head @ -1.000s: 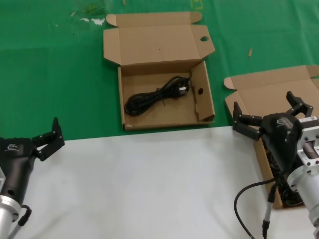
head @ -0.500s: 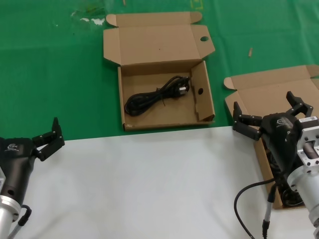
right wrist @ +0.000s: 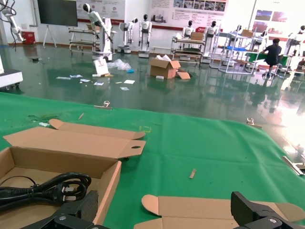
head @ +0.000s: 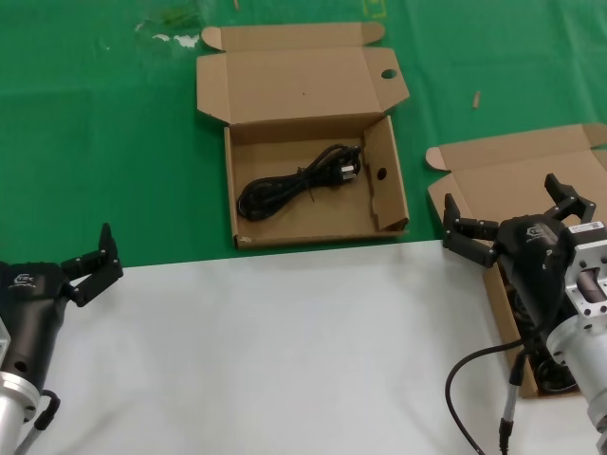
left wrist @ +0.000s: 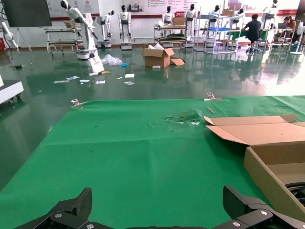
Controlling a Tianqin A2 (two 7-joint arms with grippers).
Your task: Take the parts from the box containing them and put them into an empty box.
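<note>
Green cloth covers the far part of the table (head: 114, 142), with a white sheet (head: 266, 351) laid over the near part. Nearest, the left gripper (head: 92, 259) hangs low over the white sheet's edge, its fingers (head: 106, 239) spread and holding nothing. The right gripper (head: 507, 213) sits over the far side of a brown cardboard box (head: 517, 171) at the right, fingers (head: 453, 220) spread wide and empty; black cords (head: 531, 365) lie in that box below its body, mostly hidden. Ahead of the fingers, and between the two grippers, a second box with round holes (head: 303, 95) lies open on the green cloth, one coiled black power cord (head: 294, 185) resting on its floor well clear of both grippers. Beyond the table, the wrist views show a wet-looking workshop floor (left wrist: 143, 81) with racks and standing robots.
</note>
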